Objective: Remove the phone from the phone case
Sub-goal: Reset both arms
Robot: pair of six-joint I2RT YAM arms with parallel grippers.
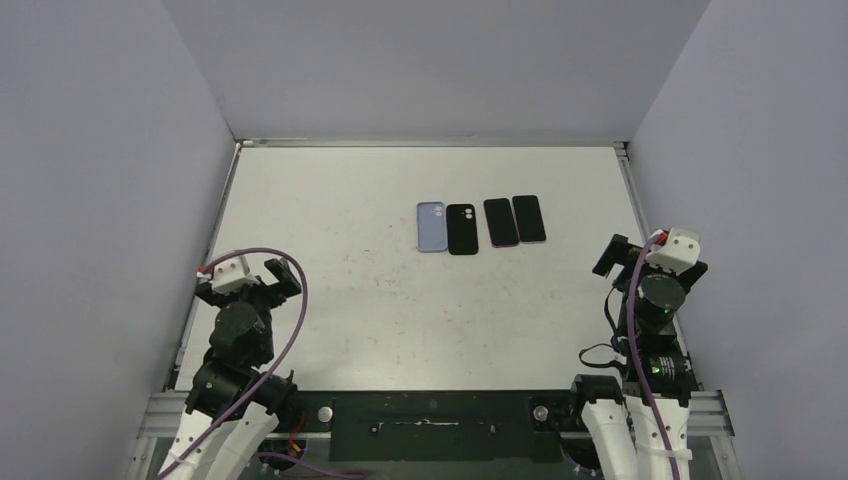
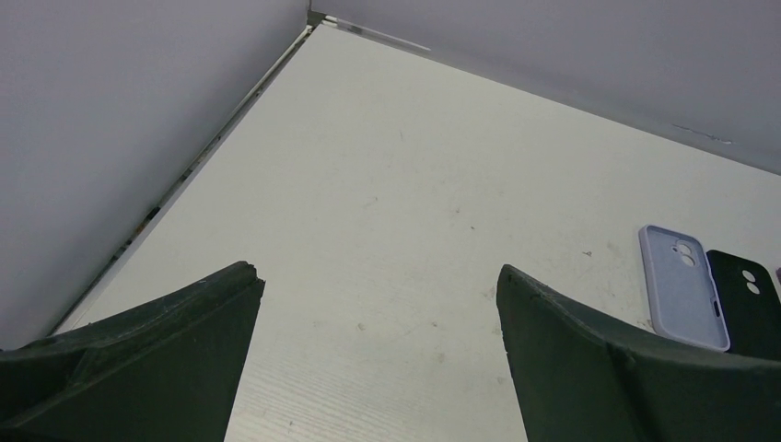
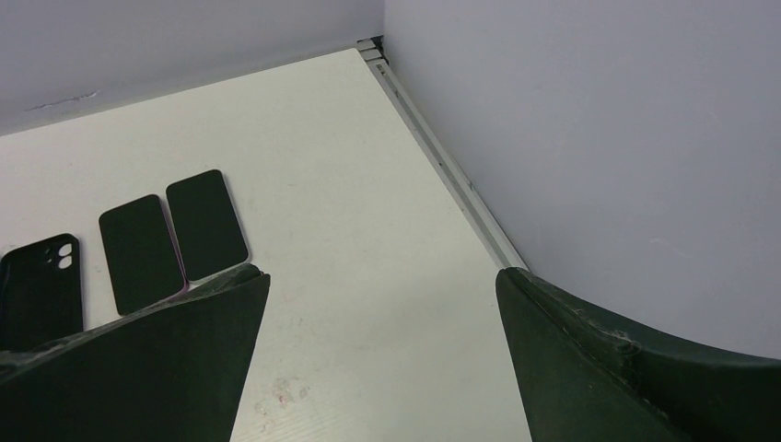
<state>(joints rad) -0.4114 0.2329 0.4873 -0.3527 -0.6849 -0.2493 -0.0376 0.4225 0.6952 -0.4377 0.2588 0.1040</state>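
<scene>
Four items lie in a row at the table's far middle: a lavender phone case point(image 1: 432, 226), a black phone case point(image 1: 462, 229), a dark phone with a pink rim point(image 1: 501, 222) and a black phone point(image 1: 529, 218). The two cases also show in the left wrist view, lavender point(image 2: 682, 286) and black point(image 2: 751, 304). The right wrist view shows the black case point(image 3: 39, 289) and both phones point(image 3: 140, 252) point(image 3: 206, 224). My left gripper point(image 1: 268, 272) is open and empty at the near left. My right gripper point(image 1: 617, 256) is open and empty at the near right. I cannot tell which case holds a phone.
The white table point(image 1: 400, 300) is walled by grey panels on the left, back and right, with a metal rail point(image 1: 630, 190) along its right edge. The arm bases and a black mounting bar point(image 1: 430, 425) sit at the near edge.
</scene>
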